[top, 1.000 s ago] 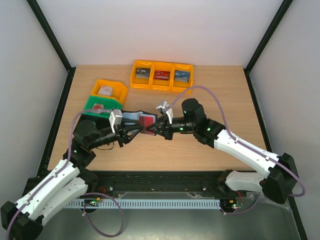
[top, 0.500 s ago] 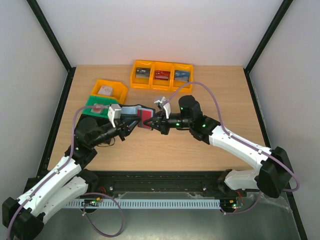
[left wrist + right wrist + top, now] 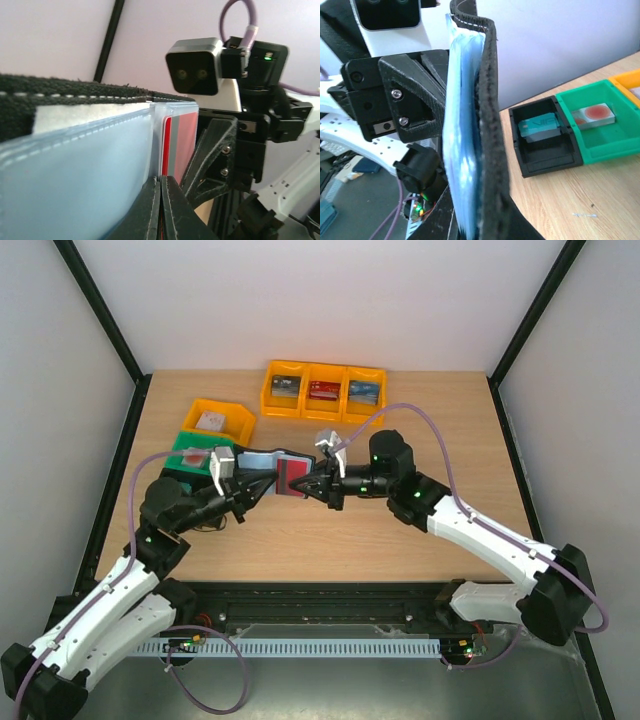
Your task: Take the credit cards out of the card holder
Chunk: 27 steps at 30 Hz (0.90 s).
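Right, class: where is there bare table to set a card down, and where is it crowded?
Bare table right of the yellow bin row, and the near strip. Crowded at the left bins and centre, where the right gripper holds the wallet and the left gripper is close by.

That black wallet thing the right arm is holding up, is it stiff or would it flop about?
Probably floppy: the card holder bows along its edge in the right wrist view, and only the right gripper pinches it. The red card inside likely stiffens that half. Its clear pockets look smooth, perhaps slippery.
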Motion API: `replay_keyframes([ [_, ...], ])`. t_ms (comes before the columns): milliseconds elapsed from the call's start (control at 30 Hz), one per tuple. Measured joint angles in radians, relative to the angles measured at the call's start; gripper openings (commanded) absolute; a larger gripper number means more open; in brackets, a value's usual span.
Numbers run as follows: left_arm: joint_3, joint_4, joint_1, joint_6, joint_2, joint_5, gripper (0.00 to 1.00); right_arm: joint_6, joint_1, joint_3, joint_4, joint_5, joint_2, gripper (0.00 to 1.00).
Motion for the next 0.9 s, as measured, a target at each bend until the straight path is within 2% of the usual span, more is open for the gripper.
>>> replay_keyframes([
  [233,0.005,0.043,0.002,-0.018,-0.01,0.098,0.03,-0.019,-0.016,-0.018,0.039,-0.087,-0.024,0.03],
  [333,0.005,0.05,0.002,-0.016,-0.01,0.104,0.17,-0.014,-0.023,-0.018,0.061,-0.114,-0.009,0.02],
  [467,0.006,0.032,0.003,-0.004,-0.008,0.074,0.22,-0.005,-0.031,0.008,0.074,-0.124,0.047,0.02],
  [700,0.01,-0.025,0.011,0.028,-0.008,0.011,0.15,-0.032,-0.021,0.02,0.065,-0.092,0.073,0.02],
  [800,0.017,-0.027,0.011,0.046,-0.008,0.009,0.03,-0.043,-0.016,0.02,0.065,-0.075,0.063,0.02],
  [900,0.017,-0.023,0.011,0.053,-0.008,0.0,0.02,-0.043,-0.012,0.021,0.065,-0.067,0.058,0.06],
])
